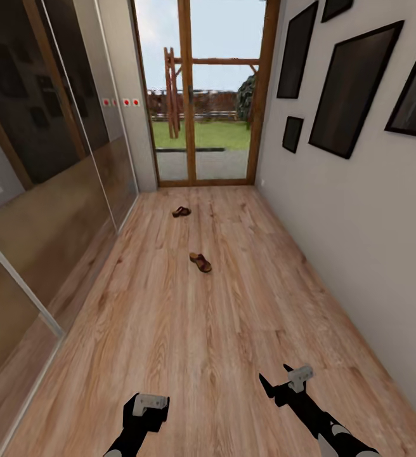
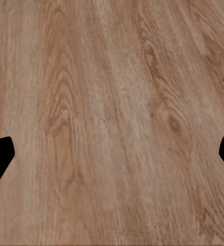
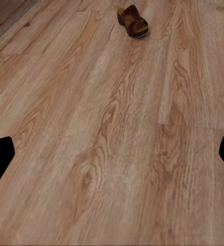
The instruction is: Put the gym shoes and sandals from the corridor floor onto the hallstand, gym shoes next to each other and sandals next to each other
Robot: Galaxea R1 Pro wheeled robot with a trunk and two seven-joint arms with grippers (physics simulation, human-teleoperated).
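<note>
Facing down the corridor toward the glass door (image 1: 205,95), the robot carries both arms low over the corridor floor (image 1: 189,343). The left hand (image 1: 146,412) hangs above bare planks, its fingers spread wide with nothing between them. The right hand (image 1: 285,384) reaches a little further forward, equally wide and empty. That looks like a travelling posture, ready for a pick.

Two sandals lie apart along the middle of the floor. The nearer sandal (image 1: 200,262) is well ahead of both hands; it also shows in the right wrist view (image 3: 133,21), so that arm is probably aimed at it. The farther sandal (image 1: 181,211) rests near the door end. Mirrored wardrobe panels (image 1: 49,171) line one side and framed pictures (image 1: 354,89) the other.
</note>
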